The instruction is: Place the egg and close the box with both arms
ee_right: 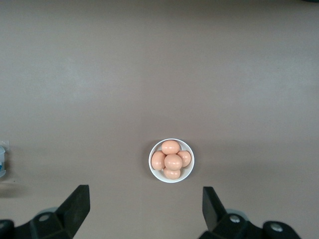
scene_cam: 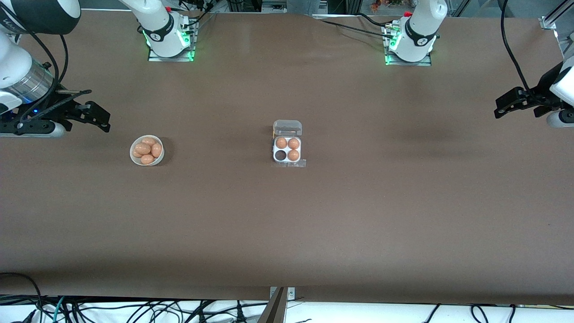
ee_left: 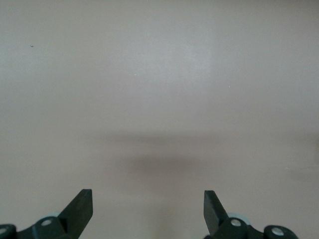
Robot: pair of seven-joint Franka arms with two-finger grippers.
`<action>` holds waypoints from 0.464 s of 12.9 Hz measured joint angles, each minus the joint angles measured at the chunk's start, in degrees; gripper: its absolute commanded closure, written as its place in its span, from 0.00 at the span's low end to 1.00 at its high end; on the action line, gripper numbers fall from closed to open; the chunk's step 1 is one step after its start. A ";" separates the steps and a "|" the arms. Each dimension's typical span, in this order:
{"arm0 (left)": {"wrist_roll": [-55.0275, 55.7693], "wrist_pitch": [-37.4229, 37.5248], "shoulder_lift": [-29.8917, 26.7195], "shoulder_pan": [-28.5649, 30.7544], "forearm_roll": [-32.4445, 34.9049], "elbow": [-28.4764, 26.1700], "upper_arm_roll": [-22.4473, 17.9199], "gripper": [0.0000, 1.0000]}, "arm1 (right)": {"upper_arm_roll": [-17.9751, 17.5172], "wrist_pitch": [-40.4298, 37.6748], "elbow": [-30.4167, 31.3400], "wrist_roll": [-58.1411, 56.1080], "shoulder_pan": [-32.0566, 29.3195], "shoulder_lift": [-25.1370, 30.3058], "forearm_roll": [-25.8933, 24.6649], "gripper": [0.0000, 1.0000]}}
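Note:
The box (scene_cam: 287,149) sits mid-table, a white four-cell tray with its clear lid (scene_cam: 287,128) tilted open. Three cells hold orange-brown eggs and one cell (scene_cam: 280,155) is dark and empty. Several more eggs (scene_cam: 147,150) lie heaped in a round white bowl (scene_cam: 135,158) toward the right arm's end; the right wrist view shows the same eggs (ee_right: 172,160) in that bowl (ee_right: 155,172). My right gripper (scene_cam: 102,117) hangs open above the table near the bowl, holding nothing. At the left arm's end my left gripper (scene_cam: 498,107) is open over bare table, also open in its wrist view (ee_left: 148,199).
The brown table (scene_cam: 287,224) runs wide around the box and bowl. Both arm bases (scene_cam: 169,33) stand on the table's edge farthest from the front camera. Cables hang below the nearest edge.

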State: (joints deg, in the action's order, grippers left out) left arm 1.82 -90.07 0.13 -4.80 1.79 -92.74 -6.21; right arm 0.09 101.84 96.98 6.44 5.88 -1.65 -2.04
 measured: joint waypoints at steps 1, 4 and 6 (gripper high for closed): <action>0.00 0.00 0.01 0.04 0.00 0.01 0.00 0.02 | 0.02 0.00 0.00 -0.01 -0.01 -0.02 0.27 0.00; 0.00 0.00 0.06 0.05 0.00 0.02 -0.06 0.02 | 0.46 0.00 0.01 -0.04 -0.06 -0.04 1.53 0.00; 0.00 0.00 0.08 0.05 0.00 0.03 -0.06 0.02 | 0.55 0.00 0.01 -0.07 -0.12 -0.04 1.64 0.00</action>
State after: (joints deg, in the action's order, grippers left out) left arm 1.81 -90.07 0.21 -4.75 1.79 -92.71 -6.27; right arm 0.64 101.84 97.00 6.38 5.76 -1.69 -0.40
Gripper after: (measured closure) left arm 0.013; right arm 0.000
